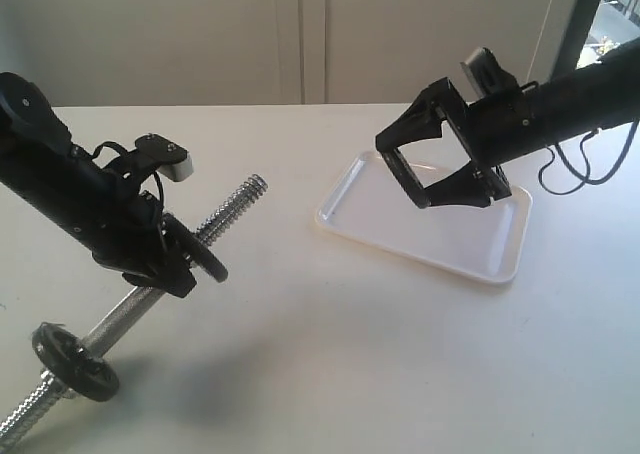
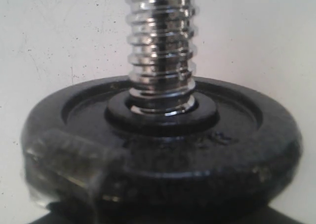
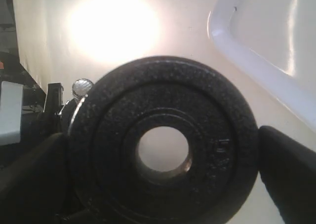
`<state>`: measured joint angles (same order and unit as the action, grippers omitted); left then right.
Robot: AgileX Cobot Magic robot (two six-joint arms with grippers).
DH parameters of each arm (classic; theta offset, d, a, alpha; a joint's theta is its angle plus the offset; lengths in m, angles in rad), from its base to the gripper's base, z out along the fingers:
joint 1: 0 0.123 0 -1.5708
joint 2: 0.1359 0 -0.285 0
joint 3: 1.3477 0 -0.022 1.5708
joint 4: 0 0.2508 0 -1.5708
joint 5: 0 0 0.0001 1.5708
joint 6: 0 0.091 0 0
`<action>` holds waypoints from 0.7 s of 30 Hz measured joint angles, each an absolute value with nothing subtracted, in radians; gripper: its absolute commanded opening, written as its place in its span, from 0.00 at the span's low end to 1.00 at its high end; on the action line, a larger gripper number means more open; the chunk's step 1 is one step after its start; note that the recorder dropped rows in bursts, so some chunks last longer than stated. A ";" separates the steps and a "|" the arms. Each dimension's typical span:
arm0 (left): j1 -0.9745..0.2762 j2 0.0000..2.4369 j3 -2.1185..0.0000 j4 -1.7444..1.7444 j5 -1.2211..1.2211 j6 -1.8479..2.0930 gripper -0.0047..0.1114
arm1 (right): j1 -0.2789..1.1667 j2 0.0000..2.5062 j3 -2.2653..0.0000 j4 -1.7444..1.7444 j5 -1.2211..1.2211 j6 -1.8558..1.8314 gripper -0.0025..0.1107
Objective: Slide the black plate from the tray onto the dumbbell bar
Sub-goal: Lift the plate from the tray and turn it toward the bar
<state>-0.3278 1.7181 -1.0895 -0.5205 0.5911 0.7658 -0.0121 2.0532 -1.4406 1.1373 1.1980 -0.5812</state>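
The left gripper [image 1: 178, 266] is clamped on the dumbbell bar [image 1: 228, 206], just behind a black disc [image 1: 208, 261] threaded on it. The bar's free threaded end tilts up. Well apart to the right, the right gripper [image 1: 405, 172] pinches the black plate [image 3: 163, 100] rim to rim, raised over the left end of the tray [image 1: 500, 266].

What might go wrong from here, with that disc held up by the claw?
The black plate is pinched only by its rim in the right gripper, so it might slip and drop toward the tray. Its small hole must meet the tilted, coarsely threaded end of the dumbbell bar; a poor line-up could snag there.
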 measured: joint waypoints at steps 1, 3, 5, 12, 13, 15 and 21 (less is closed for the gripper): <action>-0.328 1.718 -1.089 -0.520 0.591 0.768 0.04 | -0.008 2.053 -1.433 1.158 1.196 -0.587 0.02; -0.328 1.718 -1.089 -0.520 0.593 0.768 0.04 | 0.008 2.053 -1.428 1.179 1.190 -0.589 0.02; -0.328 1.718 -1.089 -0.520 0.593 0.768 0.04 | 0.023 2.053 -1.426 1.194 1.186 -0.589 0.02; -0.328 1.718 -1.089 -0.526 0.612 0.798 0.04 | 0.103 2.053 -1.424 1.279 1.186 -0.632 0.02; -0.328 1.718 -1.089 -0.529 0.619 0.805 0.04 | 0.111 2.053 -1.424 1.284 1.186 -0.634 0.02; -0.328 1.718 -1.089 -0.529 0.628 0.812 0.04 | 0.125 2.053 -1.424 1.290 1.186 -0.637 0.02; -0.328 1.718 -1.089 -0.531 0.641 0.830 0.04 | 0.159 2.053 -1.424 1.290 1.186 -0.638 0.02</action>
